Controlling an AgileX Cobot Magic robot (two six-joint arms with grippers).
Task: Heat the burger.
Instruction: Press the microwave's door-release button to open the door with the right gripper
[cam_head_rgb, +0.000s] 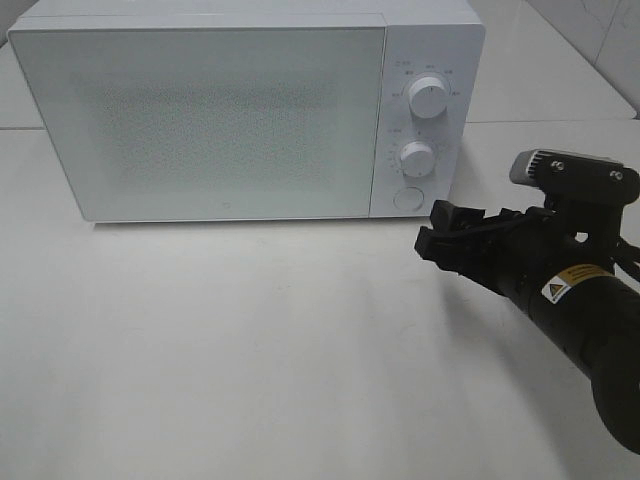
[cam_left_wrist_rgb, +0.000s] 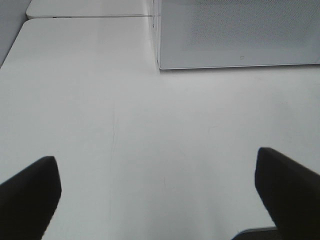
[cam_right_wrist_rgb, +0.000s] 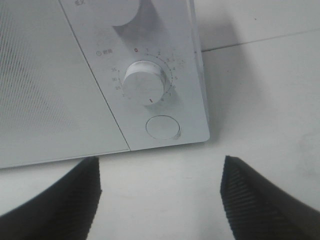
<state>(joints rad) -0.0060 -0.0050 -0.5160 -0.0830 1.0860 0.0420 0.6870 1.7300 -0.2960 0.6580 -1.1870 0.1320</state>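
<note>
- The right gripper (cam_head_rgb: 436, 232) hangs well above the table (cam_head_rgb: 250, 350), its black fingers (cam_right_wrist_rgb: 265, 200) spread well apart with nothing between them.
- Straight ahead of those fingers, close but not touching, stands the control panel of a white microwave (cam_head_rgb: 230, 110).
- The round button (cam_right_wrist_rgb: 163, 127) sits at the panel's lowest corner, roughly in line with the gap between the fingers.
- Beyond the button from the fingertips is the lower knob (cam_right_wrist_rgb: 144, 82), with a ring of numbers and a red 0 around it; its dark mark points back toward the button.
- Farther still from the fingertips is the upper knob (cam_head_rgb: 428, 97).
- The door (cam_head_rgb: 200, 120) is shut (its frosted, dotted window shows nothing of the inside).
- The left gripper (cam_left_wrist_rgb: 157, 195) is also wide open and empty, its fingers (cam_left_wrist_rgb: 30, 195) over bare table.
- The microwave's lower front corner lies well ahead of the left fingers, about midway between them.
- The burger shows in no view; it may be behind the shut door, but the hazy window does not let me tell.
</note>
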